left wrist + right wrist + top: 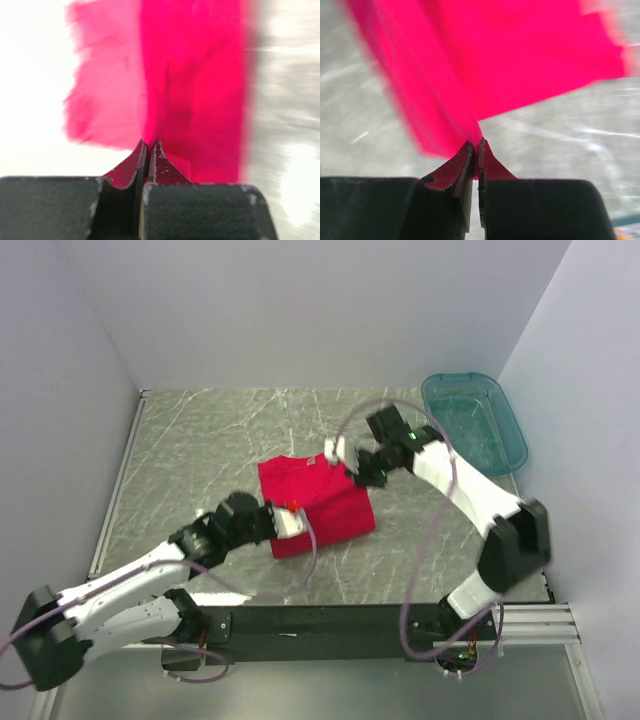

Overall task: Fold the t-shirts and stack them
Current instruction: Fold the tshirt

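A bright red t-shirt (pixel 315 502) lies partly folded in the middle of the grey marbled table. My left gripper (pixel 292 520) is at its near left edge, shut on the red fabric; in the left wrist view the t-shirt (pixel 195 90) rises straight from the pinched fingertips (pixel 150 146). My right gripper (pixel 352 468) is at the shirt's far right corner, also shut on the cloth. The right wrist view shows the t-shirt (pixel 510 60) fanning out from that gripper (pixel 476 145) above the table. Both wrist views are blurred.
A teal translucent bin (pixel 473 423) stands at the back right of the table. White walls close in the left, back and right sides. A metal rail (pixel 118 480) runs along the table's left edge.
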`<action>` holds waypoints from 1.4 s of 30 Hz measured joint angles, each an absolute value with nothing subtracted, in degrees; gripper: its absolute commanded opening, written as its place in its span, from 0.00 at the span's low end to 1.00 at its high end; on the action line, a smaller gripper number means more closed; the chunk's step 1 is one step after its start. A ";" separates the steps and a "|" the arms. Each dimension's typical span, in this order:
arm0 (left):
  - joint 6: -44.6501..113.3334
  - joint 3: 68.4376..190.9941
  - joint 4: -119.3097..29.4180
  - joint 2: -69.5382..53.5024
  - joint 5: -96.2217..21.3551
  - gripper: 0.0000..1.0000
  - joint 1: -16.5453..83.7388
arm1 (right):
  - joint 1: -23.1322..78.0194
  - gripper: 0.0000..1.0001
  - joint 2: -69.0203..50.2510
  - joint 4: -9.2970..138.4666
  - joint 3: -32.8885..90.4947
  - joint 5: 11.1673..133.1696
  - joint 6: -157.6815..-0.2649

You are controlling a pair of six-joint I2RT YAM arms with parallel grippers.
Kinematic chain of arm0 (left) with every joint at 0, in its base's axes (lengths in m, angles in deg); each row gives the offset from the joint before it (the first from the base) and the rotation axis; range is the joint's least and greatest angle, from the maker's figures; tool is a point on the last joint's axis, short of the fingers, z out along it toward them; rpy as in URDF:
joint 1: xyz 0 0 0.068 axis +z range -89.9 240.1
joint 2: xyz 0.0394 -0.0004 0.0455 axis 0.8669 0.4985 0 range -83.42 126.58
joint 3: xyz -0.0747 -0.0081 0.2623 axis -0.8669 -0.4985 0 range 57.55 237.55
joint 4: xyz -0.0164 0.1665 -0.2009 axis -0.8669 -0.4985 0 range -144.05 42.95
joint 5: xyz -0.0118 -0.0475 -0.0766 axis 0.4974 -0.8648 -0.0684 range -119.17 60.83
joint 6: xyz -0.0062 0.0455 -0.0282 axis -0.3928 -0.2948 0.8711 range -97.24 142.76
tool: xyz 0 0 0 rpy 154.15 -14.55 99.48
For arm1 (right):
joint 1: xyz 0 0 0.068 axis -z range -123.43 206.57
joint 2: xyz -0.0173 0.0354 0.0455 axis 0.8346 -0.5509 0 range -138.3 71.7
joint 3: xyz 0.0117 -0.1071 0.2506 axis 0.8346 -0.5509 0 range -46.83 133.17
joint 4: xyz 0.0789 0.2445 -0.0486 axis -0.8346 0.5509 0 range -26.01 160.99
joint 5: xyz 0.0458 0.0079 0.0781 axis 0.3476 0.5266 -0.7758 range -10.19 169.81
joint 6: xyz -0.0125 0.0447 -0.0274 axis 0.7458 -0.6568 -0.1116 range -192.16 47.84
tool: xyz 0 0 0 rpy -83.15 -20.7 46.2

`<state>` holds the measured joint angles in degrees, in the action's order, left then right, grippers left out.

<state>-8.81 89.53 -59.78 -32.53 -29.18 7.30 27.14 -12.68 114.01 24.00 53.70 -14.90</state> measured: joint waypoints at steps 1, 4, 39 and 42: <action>-10.32 90.04 -57.90 -30.72 -29.40 0.00 11.15 | 27.93 0.00 -16.53 113.35 28.39 54.38 -16.06; -14.47 93.38 -50.75 -20.49 -32.00 0.00 21.38 | 29.00 0.00 -28.73 109.38 40.50 56.59 -20.41; -18.56 104.48 -18.38 13.68 -32.11 0.01 36.20 | 30.13 0.00 -55.26 94.77 62.29 69.88 -37.40; -18.49 104.51 -19.48 13.74 -31.35 0.00 36.35 | 30.13 0.00 -56.27 95.21 63.56 70.09 -37.46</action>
